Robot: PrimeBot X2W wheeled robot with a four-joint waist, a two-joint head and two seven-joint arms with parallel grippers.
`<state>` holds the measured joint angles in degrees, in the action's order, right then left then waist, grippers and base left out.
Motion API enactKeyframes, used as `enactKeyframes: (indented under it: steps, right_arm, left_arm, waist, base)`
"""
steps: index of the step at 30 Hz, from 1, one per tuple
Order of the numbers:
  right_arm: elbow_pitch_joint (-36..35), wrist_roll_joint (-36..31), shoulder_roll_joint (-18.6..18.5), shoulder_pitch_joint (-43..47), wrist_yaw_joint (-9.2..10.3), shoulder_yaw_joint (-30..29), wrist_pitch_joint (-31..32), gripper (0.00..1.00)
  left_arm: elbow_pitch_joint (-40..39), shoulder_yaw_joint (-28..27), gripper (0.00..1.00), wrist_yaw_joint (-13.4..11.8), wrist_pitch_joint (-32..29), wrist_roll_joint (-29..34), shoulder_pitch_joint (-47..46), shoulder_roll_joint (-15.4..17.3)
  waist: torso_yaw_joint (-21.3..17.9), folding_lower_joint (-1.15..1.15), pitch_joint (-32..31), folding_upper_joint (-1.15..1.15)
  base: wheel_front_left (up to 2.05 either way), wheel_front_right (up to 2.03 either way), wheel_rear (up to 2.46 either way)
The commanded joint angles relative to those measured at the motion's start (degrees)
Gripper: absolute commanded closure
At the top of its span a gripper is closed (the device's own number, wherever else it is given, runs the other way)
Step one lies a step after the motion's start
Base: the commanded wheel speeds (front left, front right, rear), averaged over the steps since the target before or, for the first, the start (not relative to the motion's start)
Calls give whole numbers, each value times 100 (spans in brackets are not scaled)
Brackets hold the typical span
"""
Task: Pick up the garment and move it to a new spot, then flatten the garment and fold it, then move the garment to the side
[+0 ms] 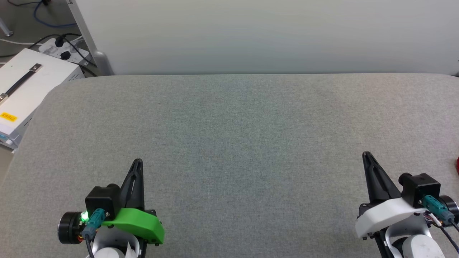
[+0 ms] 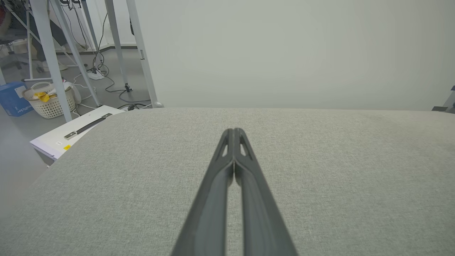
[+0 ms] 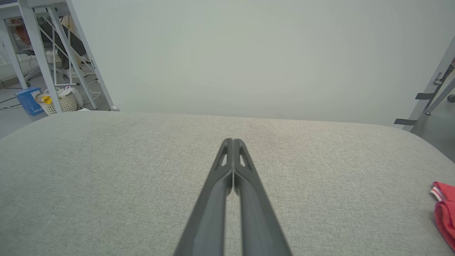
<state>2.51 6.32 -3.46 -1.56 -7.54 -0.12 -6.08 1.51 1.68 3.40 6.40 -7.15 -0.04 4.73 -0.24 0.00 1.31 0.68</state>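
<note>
The garment (image 3: 444, 213) shows as a red sliver with a striped white edge at the 3 o'clock rim of the bench (image 1: 229, 125), mostly cut off by the frame, so I cannot tell whether it is folded; lying out at the side, it fits both a shirt waiting to be fetched and one put aside after folding; the right tool (image 1: 366, 154) at 5 o'clock and the left tool (image 1: 138, 163) at 7 o'clock hold nothing, fingers pressed together, pointing to 12; parked low and wide, probably to keep from crowding the bench's middle.
</note>
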Motion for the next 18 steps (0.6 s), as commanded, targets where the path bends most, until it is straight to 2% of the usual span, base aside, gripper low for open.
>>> enactKeyframes:
  steps: [1,18]
  right_arm:
    - [-42,-57,21,66,3,3,46,100]
    - [-112,-248,33,96,4,6,233,100]
  left_arm:
    - [-24,-20,100,-44,-49,79,2,-46]
    - [-66,-69,100,-142,-245,290,3,-92]
  waist:
    - [1,0,-4,-40]
    - [9,0,-46,-50]
  base:
    - [0,0,0]
    - [0,0,0]
